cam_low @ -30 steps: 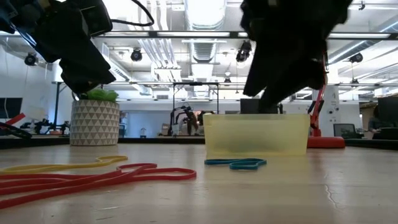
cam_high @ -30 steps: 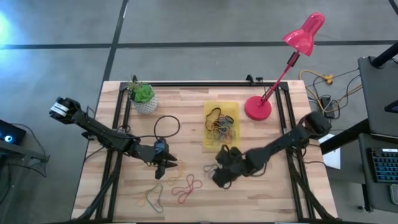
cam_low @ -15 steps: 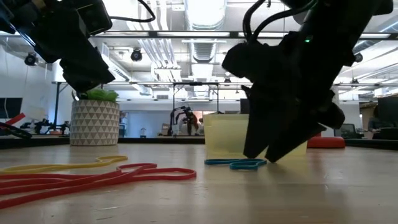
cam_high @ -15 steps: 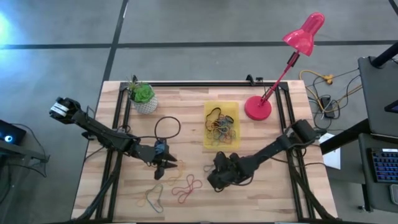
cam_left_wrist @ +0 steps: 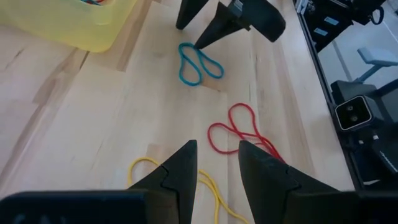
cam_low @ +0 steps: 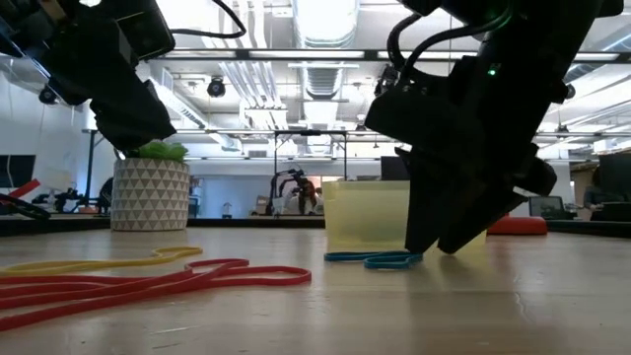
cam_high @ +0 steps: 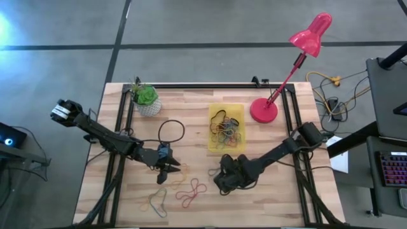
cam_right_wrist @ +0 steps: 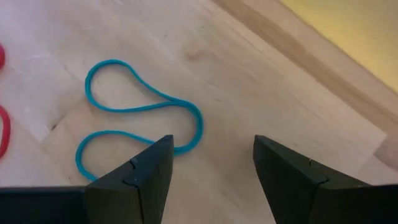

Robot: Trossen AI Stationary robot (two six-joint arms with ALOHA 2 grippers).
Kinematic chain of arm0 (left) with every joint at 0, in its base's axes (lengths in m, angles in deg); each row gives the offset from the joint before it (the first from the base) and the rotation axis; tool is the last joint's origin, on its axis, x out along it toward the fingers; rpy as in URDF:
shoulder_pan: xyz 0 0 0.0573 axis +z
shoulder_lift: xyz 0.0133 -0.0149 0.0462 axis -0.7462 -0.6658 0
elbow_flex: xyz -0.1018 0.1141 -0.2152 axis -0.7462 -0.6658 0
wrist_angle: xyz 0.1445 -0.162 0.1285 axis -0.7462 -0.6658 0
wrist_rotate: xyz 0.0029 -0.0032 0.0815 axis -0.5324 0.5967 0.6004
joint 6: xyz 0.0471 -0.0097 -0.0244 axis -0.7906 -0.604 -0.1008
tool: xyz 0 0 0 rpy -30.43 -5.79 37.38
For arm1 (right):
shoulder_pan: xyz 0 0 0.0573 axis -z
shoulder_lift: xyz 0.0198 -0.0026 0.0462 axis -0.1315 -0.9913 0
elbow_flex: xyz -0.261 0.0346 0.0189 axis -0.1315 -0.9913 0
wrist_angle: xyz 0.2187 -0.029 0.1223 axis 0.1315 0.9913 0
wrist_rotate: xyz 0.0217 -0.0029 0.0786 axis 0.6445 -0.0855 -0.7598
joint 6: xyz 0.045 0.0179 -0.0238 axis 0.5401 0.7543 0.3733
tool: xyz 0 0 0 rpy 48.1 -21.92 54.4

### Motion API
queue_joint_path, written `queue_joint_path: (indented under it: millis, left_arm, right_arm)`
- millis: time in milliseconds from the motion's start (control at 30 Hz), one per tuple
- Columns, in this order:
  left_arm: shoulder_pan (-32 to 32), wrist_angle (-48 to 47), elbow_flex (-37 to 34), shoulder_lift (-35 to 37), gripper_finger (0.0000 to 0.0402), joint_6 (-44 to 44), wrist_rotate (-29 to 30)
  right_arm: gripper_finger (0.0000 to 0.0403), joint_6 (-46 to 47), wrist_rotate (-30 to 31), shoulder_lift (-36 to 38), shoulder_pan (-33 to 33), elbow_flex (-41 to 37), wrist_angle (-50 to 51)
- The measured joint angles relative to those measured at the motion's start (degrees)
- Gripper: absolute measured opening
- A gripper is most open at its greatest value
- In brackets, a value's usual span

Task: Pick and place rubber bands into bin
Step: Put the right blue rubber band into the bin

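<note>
Since half a second ago your right gripper (cam_high: 219,184) has barely shifted in the high view; a second ago it sat closer to the yellow bin (cam_high: 226,128), and now it lies near the table's front, just short of the bin's near end. You can see the bin holding a tangle of rubber bands (cam_high: 227,132). Your left gripper (cam_high: 168,169) has stayed put, with red rubber bands (cam_high: 189,189) and a yellow rubber band (cam_high: 156,200) lying on the wooden table (cam_high: 273,194) just beyond its tips.

From the low view, your right gripper (cam_low: 434,247) hangs tilted with its tips at the table surface, right beside the blue rubber band (cam_low: 375,259), which lies flat in front of the bin (cam_low: 365,212). Whether a tip touches the band cannot be told. Your left gripper is only a dark mass high up, near the white plant pot (cam_low: 150,194).

Through your left wrist view, the jaws stand slightly apart and hold nothing; the red bands (cam_left_wrist: 239,130) lie just ahead of them, the blue band (cam_left_wrist: 196,62) farther on beside the right gripper's tips (cam_left_wrist: 198,31).

Through your right wrist view, the jaws stand wide apart and empty, and the blue band (cam_right_wrist: 140,124) lies just ahead of one finger (cam_right_wrist: 146,168), partly between the two
</note>
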Motion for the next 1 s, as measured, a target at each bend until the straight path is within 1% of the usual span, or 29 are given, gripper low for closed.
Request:
queue_joint_path:
  millis: [200,433,867,1000]
  left_arm:
    - [0.0,0.0,-0.1,0.0,0.0102,-0.9,0.0]
    - [0.0,0.0,-0.1,0.0,0.0102,-1.8,0.0]
    - [0.0,0.0,-0.1,0.0,0.0102,-1.7,0.0]
    - [0.0,0.0,-0.1,0.0,0.0102,-1.5,0.0]
  right_arm:
    - [0.0208,-1.8,-0.8,-1.1,0.4,0.1,-4.2]
    - [0.0204,-1.7,-2.6,-1.4,2.4,0.4,-3.5]
    - [0.0166,-3.2,-6.8,-1.5,3.8,0.3,-0.6]
    - [0.0156,-3.2,-7.1,-1.5,3.8,0.3,0.1]
